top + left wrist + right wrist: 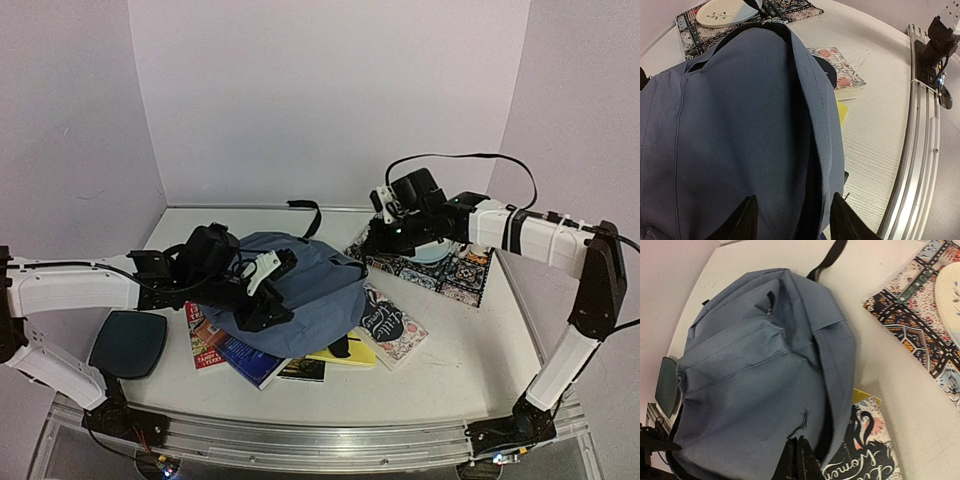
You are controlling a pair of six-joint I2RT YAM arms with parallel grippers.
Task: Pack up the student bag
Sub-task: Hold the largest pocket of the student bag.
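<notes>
Blue student bag (310, 290) lies flat mid-worktop (450, 360) on top of books (250, 355), btwn teal pad (128, 342) & patterned mat (450, 275). L claw (794, 197) released, fingers apart over bag fabric. R claw (796, 445) clenched tight at bag's edge; can't tell if pinching cloth.

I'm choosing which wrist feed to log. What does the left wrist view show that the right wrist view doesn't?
Only left wrist: the right arm's base. Only right wrist: the dark teal pad and the shut right gripper. Both: the left gripper, open over the student bag, the bag, the floral book and the patterned mat.
</notes>
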